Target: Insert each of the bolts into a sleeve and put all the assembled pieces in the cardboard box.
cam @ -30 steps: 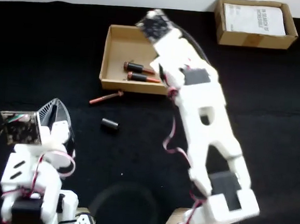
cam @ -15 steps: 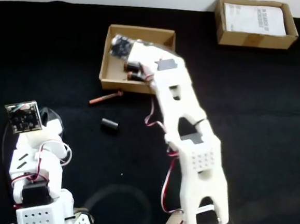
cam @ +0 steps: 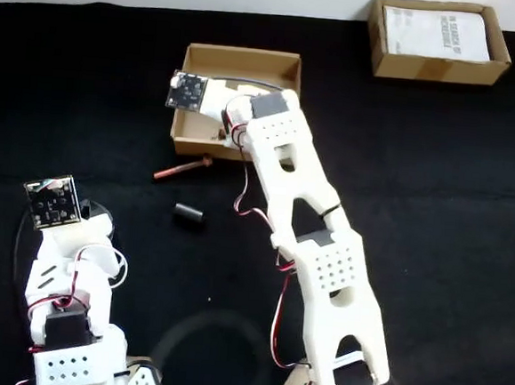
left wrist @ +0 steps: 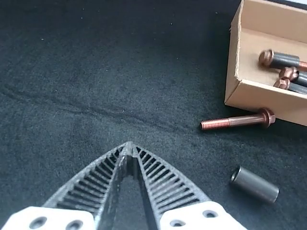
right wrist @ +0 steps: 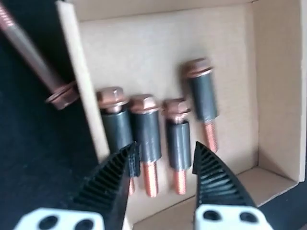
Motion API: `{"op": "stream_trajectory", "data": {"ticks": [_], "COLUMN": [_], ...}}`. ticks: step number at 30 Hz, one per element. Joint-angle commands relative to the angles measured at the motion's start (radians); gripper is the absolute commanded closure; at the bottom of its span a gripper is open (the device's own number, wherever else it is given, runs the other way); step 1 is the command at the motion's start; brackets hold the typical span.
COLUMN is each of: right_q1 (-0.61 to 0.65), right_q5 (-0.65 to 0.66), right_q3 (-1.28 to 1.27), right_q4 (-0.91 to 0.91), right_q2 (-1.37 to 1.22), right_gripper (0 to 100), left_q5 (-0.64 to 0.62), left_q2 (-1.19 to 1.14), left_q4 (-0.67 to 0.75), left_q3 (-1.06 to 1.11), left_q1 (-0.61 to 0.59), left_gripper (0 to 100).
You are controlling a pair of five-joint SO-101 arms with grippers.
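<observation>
**Task items.** Four assembled pieces (right wrist: 146,129) lie on the floor of the cardboard box (right wrist: 158,48). Each is a copper-coloured bolt passed through a dark sleeve, and all the heads point toward the same wall. Three lie side by side, close against one side wall. The fourth lies a little apart from them and is shifted along its length.

One loose bolt (left wrist: 237,120) lies on the desk (cam: 434,215), just outside the box's front wall and roughly along it. Whether it touches the wall cannot be judged. One unfilled sleeve (left wrist: 254,184) lies on its side near that bolt, farther from the box and clear of both.

**Right claw** (right wrist: 165,153). It hangs over the box with its jaws apart and grips nothing. In the right wrist view, two of the assembled pieces show on the box floor in the gap between its fingers. In the high view, the right arm stretches from the near edge of the desk to the box, with its wrist above the box's front portion.

**Left claw** (left wrist: 128,146). It is closed, its fingers meet at the tips, and nothing is held. It sits over bare desk, well apart from the loose bolt and the sleeve. The left arm stands folded at the near left of the desk.

**Surroundings.** A second box (cam: 439,39) holding a printed sheet stands at the far right of the desk, well apart from the work.
</observation>
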State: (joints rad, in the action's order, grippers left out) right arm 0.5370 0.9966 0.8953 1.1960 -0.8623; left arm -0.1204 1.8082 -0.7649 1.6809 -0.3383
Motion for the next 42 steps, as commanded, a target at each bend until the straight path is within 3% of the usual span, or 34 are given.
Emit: {"op": "stream_trajectory", "data": {"ticks": [1,9,13,17,29,42], "right_q1": [0.027,0.12,0.143,0.179,0.302,0.318], "right_q5": [-0.158,-0.551,-0.738,-0.841,-0.842,-0.588], "right_q3": [0.15,0.472,0.453,0.317,0.031,-0.041], "right_q4": [0.124,0.553,0.57,0.57,0.565,0.47], "right_q2": [0.042,0.11,0.117,0.117,0.108,0.062], "right_gripper": [83.9,83.9,83.9,83.9,83.8,83.7], "left_q5": [-0.002,0.0,0.0,0.0,0.005,0.005], "left_q2": [0.01,0.008,0.007,0.007,0.007,0.007], "left_q4": [0.014,-0.149,-0.149,-0.149,-0.147,-0.147], "left_q3": [0.015,0.015,0.015,0.015,0.015,0.015], "left_q1": [-0.004,0.061,0.068,0.067,0.064,0.062], "left_gripper": [99,99,99,99,99,99]}}
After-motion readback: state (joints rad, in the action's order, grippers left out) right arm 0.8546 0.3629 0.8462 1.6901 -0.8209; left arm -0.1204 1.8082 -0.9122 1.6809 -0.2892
